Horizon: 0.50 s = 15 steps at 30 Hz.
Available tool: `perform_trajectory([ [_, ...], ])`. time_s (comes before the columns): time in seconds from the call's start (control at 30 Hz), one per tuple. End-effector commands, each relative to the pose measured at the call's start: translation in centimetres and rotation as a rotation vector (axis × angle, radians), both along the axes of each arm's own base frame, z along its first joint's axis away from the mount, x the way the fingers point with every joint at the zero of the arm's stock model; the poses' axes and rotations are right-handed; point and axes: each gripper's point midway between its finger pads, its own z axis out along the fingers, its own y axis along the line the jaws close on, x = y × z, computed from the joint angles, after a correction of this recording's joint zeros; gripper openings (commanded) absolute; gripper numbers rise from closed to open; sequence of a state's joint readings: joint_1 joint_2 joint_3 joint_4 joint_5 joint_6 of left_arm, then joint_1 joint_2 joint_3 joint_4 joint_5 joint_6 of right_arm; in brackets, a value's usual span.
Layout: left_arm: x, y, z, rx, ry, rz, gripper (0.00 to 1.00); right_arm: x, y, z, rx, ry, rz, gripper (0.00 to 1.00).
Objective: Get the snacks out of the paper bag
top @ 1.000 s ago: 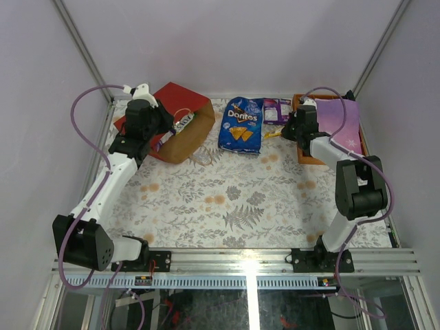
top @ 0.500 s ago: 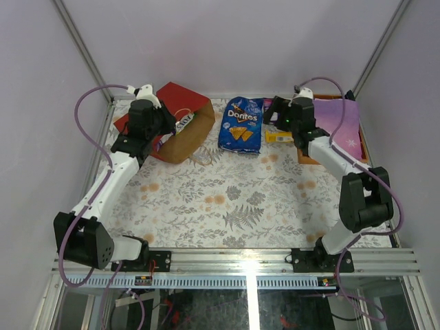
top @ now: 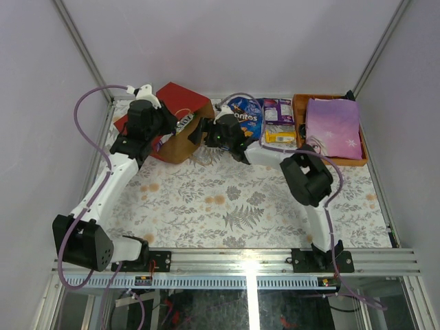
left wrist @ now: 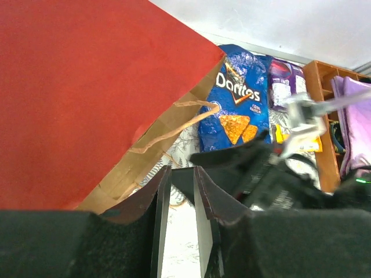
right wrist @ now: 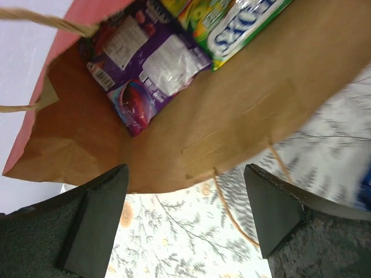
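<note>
The paper bag [top: 180, 95], red outside and brown inside [right wrist: 243, 110], lies on its side at the back left with its mouth facing right. A purple packet [right wrist: 145, 66] and a yellow-green pack [right wrist: 235, 26] lie inside it. My right gripper [top: 201, 130] [right wrist: 185, 214] hovers open just in front of the bag's mouth, with nothing between its fingers. My left gripper [top: 161, 134] [left wrist: 181, 174] sits at the bag's near side, its jaws a narrow gap apart with only cloth showing through. Outside the bag lie the blue Doritos bag [top: 249, 118] [left wrist: 237, 107], a purple packet [top: 277, 110] and a yellow pack [top: 280, 137].
An orange tray [top: 300, 127] at the back right holds a flat lilac item [top: 335, 122]. The right arm [left wrist: 272, 174] stretches across the Doritos bag. Tan cord handles [right wrist: 232, 202] trail onto the floral cloth [top: 234, 206] by the bag's mouth. Frame posts and walls close in the back.
My right gripper opened, left the yellow pack beside the Doritos bag, and swung left from the tray to the paper bag's mouth. The left arm has stayed put.
</note>
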State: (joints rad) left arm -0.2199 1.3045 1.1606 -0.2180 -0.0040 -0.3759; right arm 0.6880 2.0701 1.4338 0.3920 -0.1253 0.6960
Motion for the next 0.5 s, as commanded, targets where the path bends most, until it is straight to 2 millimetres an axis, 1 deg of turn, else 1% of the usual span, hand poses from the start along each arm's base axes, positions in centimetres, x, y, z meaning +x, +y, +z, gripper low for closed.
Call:
perform_trajectory([
  [0.0,-0.2,-1.3,2.7,-0.052,-0.06,-0.046,0.22,0.1,6.1,3.7,0.192,-0.032,0.065,0.88],
  [0.07,-0.2,-1.5,2.7,-0.055,-0.055,-0.054,0.22,0.2,7.9,3.1,0.21,-0.014,0.087,0.88],
  [0.1,-0.3,-1.7,2.8,-0.056,-0.055,-0.06,0.22,0.4,8.7,3.1,0.226,-0.007,0.097,0.88],
  [0.17,-0.4,-2.0,3.0,-0.062,-0.056,-0.076,0.22,0.8,9.8,2.3,0.24,0.016,0.107,0.89],
  [0.27,-0.6,-2.8,3.4,-0.08,-0.06,-0.105,0.22,1.4,11.5,0.6,0.24,0.04,0.115,0.93],
  [0.37,-1.0,-3.9,3.8,-0.109,-0.064,-0.151,0.22,1.7,13.5,-1.1,0.277,0.085,0.134,0.93],
  [0.47,-1.1,-4.6,3.8,-0.117,-0.061,-0.171,0.22,1.5,15.9,-2.6,0.293,0.108,0.143,0.93],
])
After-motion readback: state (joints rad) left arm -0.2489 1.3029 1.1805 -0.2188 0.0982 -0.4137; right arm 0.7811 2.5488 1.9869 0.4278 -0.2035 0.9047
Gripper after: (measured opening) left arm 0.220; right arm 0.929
